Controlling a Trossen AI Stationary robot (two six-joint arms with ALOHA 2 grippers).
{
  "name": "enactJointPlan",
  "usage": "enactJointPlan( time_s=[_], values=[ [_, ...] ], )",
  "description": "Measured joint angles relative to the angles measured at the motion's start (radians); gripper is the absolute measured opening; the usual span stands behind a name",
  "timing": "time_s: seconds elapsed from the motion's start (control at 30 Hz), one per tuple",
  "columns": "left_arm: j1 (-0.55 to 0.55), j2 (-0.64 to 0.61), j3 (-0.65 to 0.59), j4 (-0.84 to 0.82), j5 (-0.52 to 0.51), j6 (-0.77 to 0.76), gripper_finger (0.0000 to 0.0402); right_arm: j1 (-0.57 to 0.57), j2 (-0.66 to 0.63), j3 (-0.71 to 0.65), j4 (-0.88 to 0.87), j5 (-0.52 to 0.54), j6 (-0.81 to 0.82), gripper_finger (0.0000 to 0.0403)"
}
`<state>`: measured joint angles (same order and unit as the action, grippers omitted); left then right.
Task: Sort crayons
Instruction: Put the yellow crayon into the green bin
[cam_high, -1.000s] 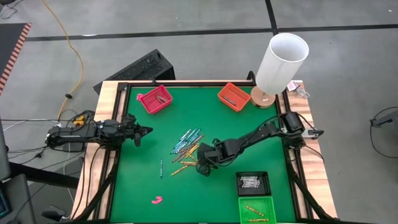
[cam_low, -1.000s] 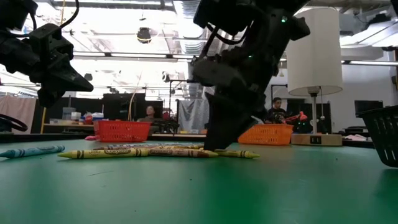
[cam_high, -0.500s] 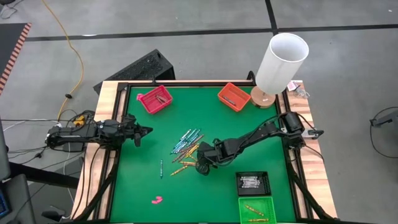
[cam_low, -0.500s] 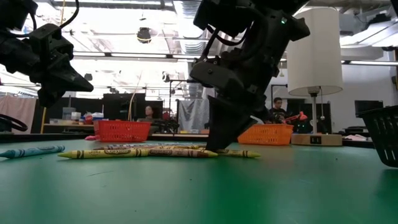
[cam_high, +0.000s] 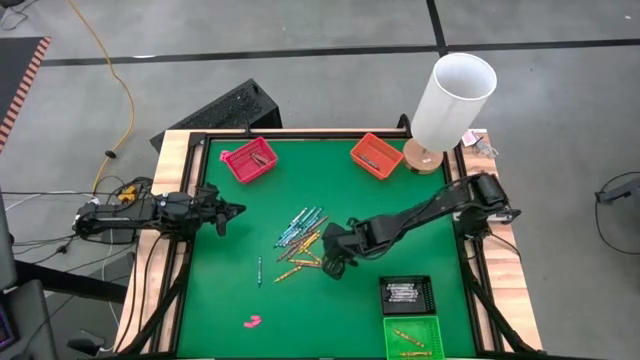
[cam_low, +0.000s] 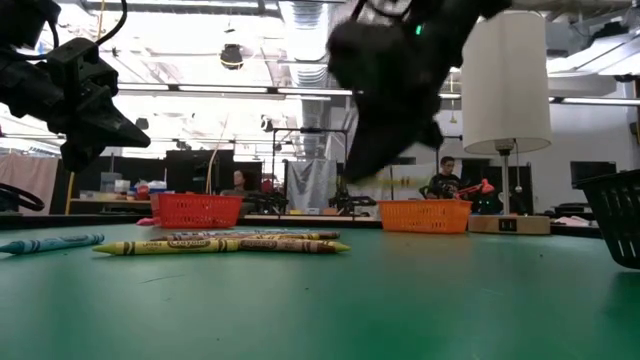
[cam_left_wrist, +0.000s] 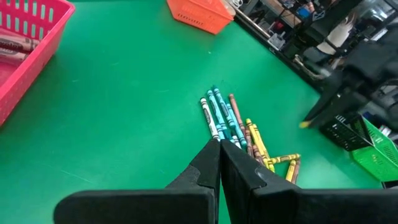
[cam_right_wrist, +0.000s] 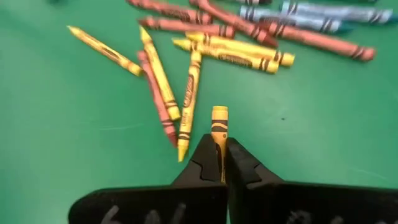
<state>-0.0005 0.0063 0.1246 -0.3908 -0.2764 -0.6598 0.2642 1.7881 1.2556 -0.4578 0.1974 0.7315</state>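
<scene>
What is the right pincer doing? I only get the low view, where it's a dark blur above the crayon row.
Observer: The right pincer is shut on a yellow-orange crayon, lifted off the green mat, as the right wrist view shows.
Operator: Where would that colour go?
Observer: In the high view, a green tray at the table's near right corner already holds yellow-orange sticks; probably there.
Operator: And the left arm?
Observer: Its left pincer is shut and empty, hovering by the table's left edge, pointing toward the pile.
</scene>
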Motion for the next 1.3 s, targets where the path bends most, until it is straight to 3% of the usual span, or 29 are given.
enactJointPlan(
  time_s=[0.23,0.6,0.9,1.3],
  values=[
    [0.0,0.0,0.0,0.0,0.003,-0.006,0.0,0.083,-0.172,0.0,-0.101,-0.105,0.026,0.0001],
    [0.0,0.0,0.0,0.0,0.003,-0.009,0.0,0.405,-0.338,0.001,-0.179,-0.148,0.26,0.0],
    [0.0,0.0,0.0,0.0,0.002,-0.01,0.0,0.599,-0.243,0.001,-0.18,-0.147,0.463,0.0],
    [0.0,0.0,0.0,0.0,0.001,-0.033,0.0,0.666,-0.064,0.001,-0.196,-0.181,0.527,0.0018]
  ],
)
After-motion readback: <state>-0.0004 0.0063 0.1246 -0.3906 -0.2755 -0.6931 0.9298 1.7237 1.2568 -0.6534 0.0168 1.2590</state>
